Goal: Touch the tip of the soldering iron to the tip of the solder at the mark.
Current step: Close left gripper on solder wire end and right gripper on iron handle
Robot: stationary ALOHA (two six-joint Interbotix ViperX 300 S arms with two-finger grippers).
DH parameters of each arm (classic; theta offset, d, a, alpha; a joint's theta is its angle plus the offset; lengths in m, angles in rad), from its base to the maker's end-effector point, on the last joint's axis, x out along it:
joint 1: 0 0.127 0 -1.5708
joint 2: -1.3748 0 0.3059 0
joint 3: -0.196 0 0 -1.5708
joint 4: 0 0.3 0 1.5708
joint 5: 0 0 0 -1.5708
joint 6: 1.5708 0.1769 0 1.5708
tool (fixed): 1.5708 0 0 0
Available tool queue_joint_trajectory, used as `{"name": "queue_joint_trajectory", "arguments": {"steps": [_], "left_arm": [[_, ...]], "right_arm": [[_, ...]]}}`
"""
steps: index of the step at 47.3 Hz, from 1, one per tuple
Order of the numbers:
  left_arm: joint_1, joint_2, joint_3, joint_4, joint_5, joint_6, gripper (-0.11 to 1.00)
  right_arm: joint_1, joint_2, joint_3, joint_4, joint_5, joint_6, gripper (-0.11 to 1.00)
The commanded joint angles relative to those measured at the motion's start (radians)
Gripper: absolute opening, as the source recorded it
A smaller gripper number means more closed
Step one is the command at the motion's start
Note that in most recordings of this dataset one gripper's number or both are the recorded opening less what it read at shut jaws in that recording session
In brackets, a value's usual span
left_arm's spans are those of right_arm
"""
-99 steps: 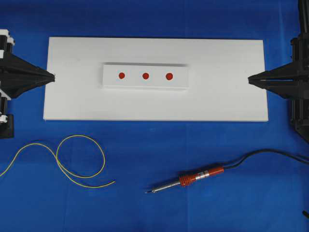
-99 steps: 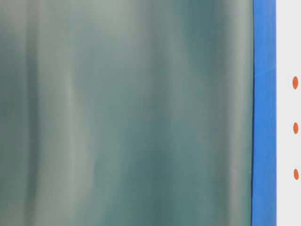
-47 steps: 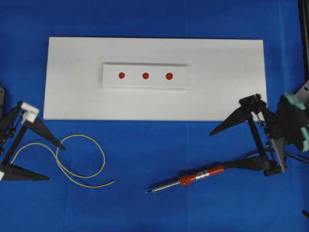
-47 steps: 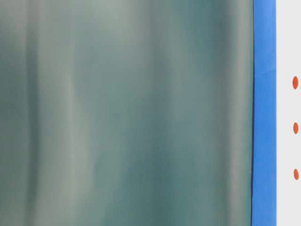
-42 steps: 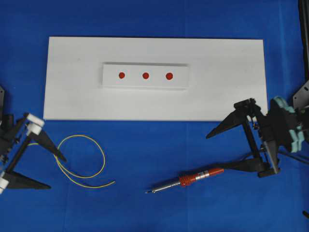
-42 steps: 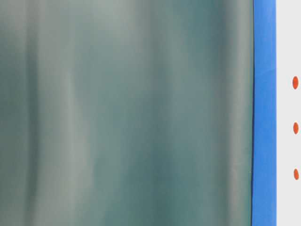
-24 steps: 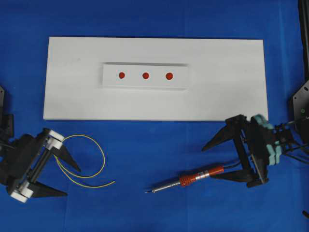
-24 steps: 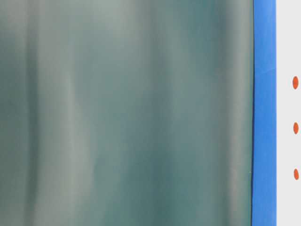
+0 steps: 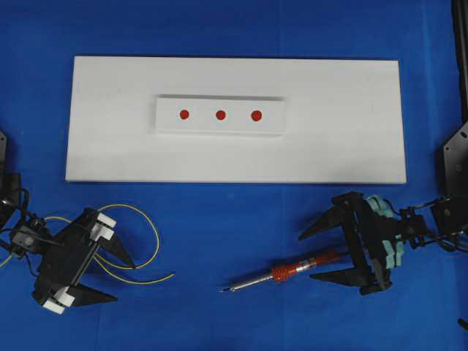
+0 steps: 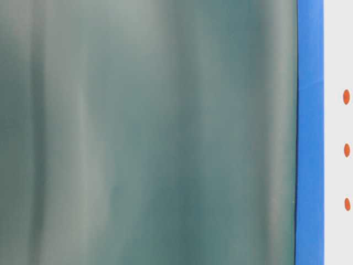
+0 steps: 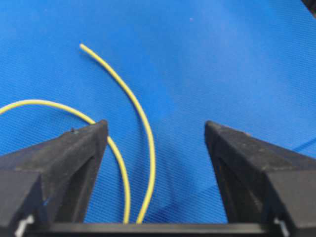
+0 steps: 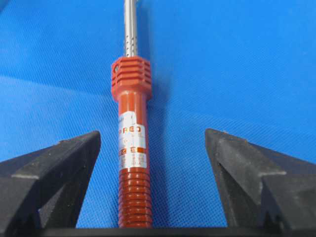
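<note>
The soldering iron [image 9: 281, 273] lies on the blue mat at the front right, its dark tip pointing left. My right gripper [image 9: 306, 257] is open and straddles the iron's handle [image 12: 132, 128], which lies nearer the left finger with gaps on both sides. The thin yellow solder [image 9: 156, 241] curls on the mat at the front left. My left gripper [image 9: 123, 280] is open over it, with two strands of solder [image 11: 152, 159] running between its fingers, untouched. Three red marks [image 9: 220, 114] sit on a raised white block on the white board.
The white board [image 9: 351, 139] fills the middle of the mat, behind both grippers. The iron's black cable runs off to the right under my right gripper. The table-level view is mostly a blurred grey-green surface, with the red marks [image 10: 347, 149] at its right edge.
Both arms have swung from the board's ends down to the front of the mat. The left gripper now straddles the solder and the right gripper the iron's handle. Both jaws have opened wide.
</note>
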Motion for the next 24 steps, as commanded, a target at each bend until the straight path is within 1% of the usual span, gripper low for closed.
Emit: {"name": "queue_joint_trajectory", "arguments": {"steps": [1,10,16,19,21,24], "left_arm": [[-0.003,0.011,-0.008,-0.003,-0.026,0.000,0.68],[-0.006,0.051,-0.006,-0.003,-0.083,0.017,0.58],[-0.008,0.071,-0.005,-0.003,-0.092,0.032,0.52],[-0.008,0.078,-0.005,-0.003,-0.092,0.038,0.43],[-0.008,0.083,-0.005,-0.003,-0.092,0.041,0.37],[-0.008,0.086,-0.005,-0.003,-0.091,0.041,0.24]], "right_arm": [[0.005,0.009,-0.021,0.005,-0.014,-0.002,0.73],[0.005,0.043,-0.032,0.005,-0.017,-0.003,0.66],[0.003,0.061,-0.031,0.005,-0.034,-0.005,0.59],[0.002,0.078,-0.032,0.005,-0.043,-0.009,0.54],[0.000,0.091,-0.034,0.005,-0.051,-0.009,0.48],[-0.002,0.103,-0.034,0.005,-0.060,-0.011,0.37]]}}
